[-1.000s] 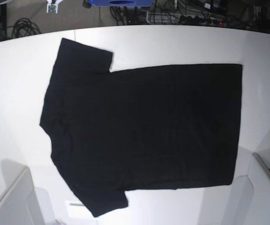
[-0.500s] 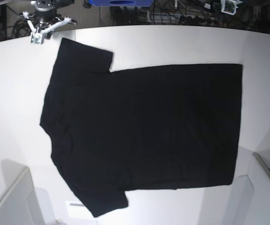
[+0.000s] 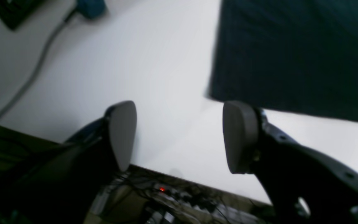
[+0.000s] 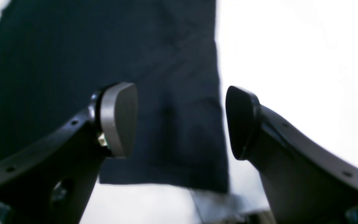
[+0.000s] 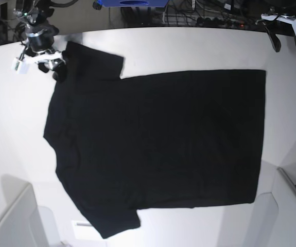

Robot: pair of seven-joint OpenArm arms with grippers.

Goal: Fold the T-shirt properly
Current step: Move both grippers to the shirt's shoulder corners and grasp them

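Observation:
The black T-shirt lies spread flat on the white table, sleeves toward the view's left and hem toward its right. My right gripper hangs over the far sleeve at the upper left. In the right wrist view it is open, with the sleeve lying below between its fingers and nothing held. At the table's far right edge my left gripper is apart from the shirt. The left wrist view shows it open and empty over bare table, the shirt's hem corner just ahead of its right finger.
Grey box-like shapes stand at the front left and front right of the table. A grey cable and a blue object lie on the table beyond the left gripper. Cables and a power strip sit below the far edge.
The right gripper has moved in from the far left edge over the sleeve. The left gripper has swung in at the upper right. Both have opened. The shirt has not moved.

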